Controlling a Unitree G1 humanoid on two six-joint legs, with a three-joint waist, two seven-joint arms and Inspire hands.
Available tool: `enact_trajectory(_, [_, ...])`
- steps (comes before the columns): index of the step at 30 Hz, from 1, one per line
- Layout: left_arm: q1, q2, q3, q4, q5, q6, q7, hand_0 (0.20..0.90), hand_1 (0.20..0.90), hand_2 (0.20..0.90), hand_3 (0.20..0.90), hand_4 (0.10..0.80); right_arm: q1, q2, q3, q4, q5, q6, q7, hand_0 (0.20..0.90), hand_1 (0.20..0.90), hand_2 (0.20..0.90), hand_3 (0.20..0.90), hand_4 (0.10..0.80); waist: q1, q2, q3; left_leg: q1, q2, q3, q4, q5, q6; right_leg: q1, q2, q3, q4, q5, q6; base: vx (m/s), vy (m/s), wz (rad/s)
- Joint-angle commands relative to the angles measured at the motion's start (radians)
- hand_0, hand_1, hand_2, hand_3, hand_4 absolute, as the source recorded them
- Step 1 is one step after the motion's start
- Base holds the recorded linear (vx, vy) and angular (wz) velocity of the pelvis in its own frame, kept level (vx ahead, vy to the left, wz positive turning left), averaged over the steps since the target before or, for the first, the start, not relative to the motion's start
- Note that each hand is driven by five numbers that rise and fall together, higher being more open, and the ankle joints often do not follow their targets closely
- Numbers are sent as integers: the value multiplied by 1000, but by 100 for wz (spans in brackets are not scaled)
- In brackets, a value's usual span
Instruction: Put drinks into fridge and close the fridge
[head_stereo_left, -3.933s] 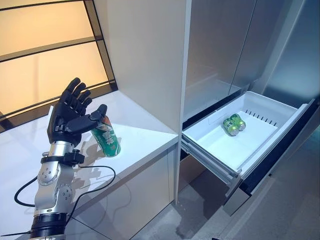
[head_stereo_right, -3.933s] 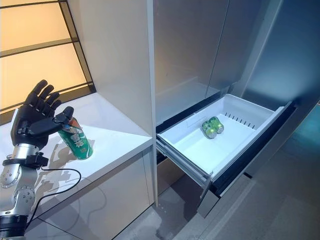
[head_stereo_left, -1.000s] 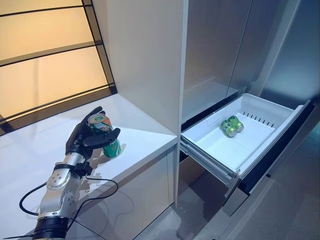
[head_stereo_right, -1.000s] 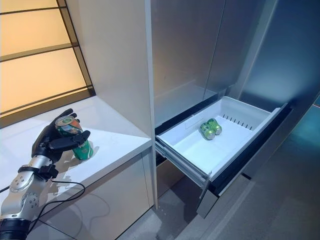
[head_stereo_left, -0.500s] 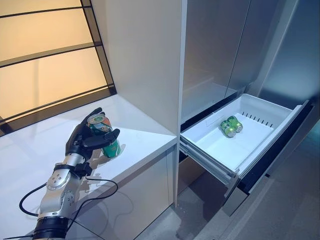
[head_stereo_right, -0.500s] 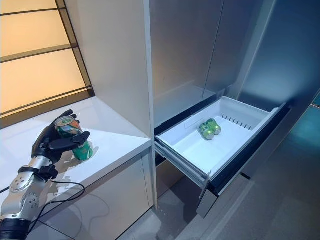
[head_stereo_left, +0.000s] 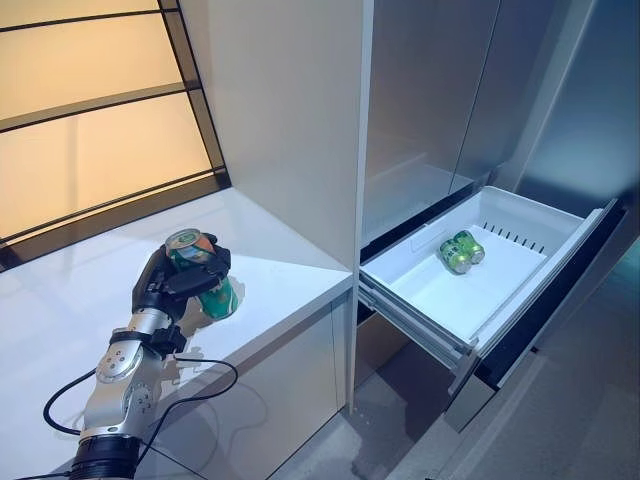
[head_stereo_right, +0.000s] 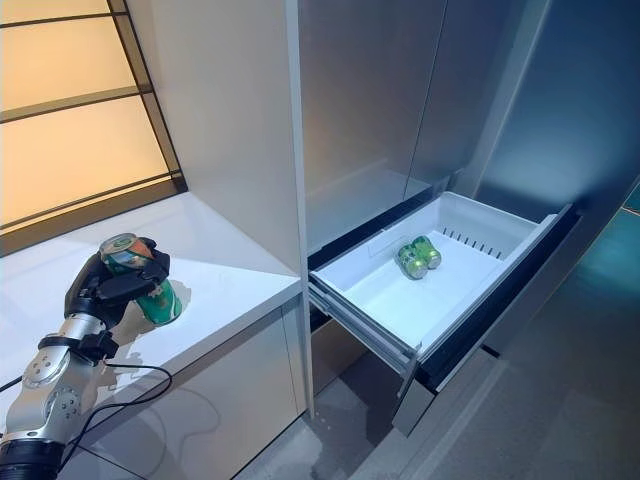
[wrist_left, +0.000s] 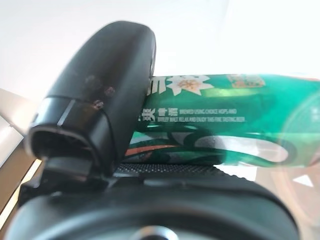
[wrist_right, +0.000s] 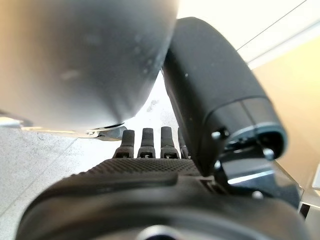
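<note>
Item one: a green drink can (head_stereo_left: 205, 282) was found standing on the white countertop (head_stereo_left: 280, 270), tilted slightly, its silver top turned toward the camera. It was enclosed by the left hand (head_stereo_left: 170, 285), whose fingers were curled round the can's far side while the thumb (wrist_left: 100, 115) was pressed across its printed wall; the close wrist view confirmed the can lying directly against the palm. Whether the can's base was resting on the counter or just lifted clear could not be told.

Item two: two further green cans (head_stereo_left: 460, 250) were recorded lying on their sides, touching one another, near the back of the white fridge drawer (head_stereo_left: 425, 300). The drawer was pulled fully out at low level, well apart from the can on the counter, with its dark front panel (head_stereo_left: 560, 300) angled toward the floor (head_stereo_left: 560, 420).

Item three: the grey upper fridge doors (head_stereo_left: 440, 90) were seen shut above the drawer, with a tall white cabinet panel (head_stereo_left: 290, 110) set between fridge and counter. An amber-lit window (head_stereo_left: 90, 110) was noted behind the counter.

Item four: the right hand (wrist_right: 150, 175) was shown only in its own wrist view, its fingers extended in a straight row and nothing held, with grey floor visible beyond them.
</note>
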Motion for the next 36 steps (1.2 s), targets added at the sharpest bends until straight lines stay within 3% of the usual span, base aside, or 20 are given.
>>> enact_trajectory(1, [-97, 36, 91, -89, -39, -143, 7, 300, 300, 300, 200, 100, -30, 36, 9, 16, -27, -21, 14, 900, 900, 900, 900, 800, -11, -22, 1, 2, -60, 47, 3, -39, 47, 1, -21, 30, 20, 4, 18, 33, -2, 0])
enact_trajectory(36, [-105, 32, 92, -137, -33, -163, 21, 300, 300, 300, 200, 100, -28, 41, 15, 14, -34, -19, 11, 900, 900, 900, 900, 800, -9, -22, -3, 2, -61, 42, 3, -38, 46, 3, -22, 26, 20, 4, 18, -1, -1, 0])
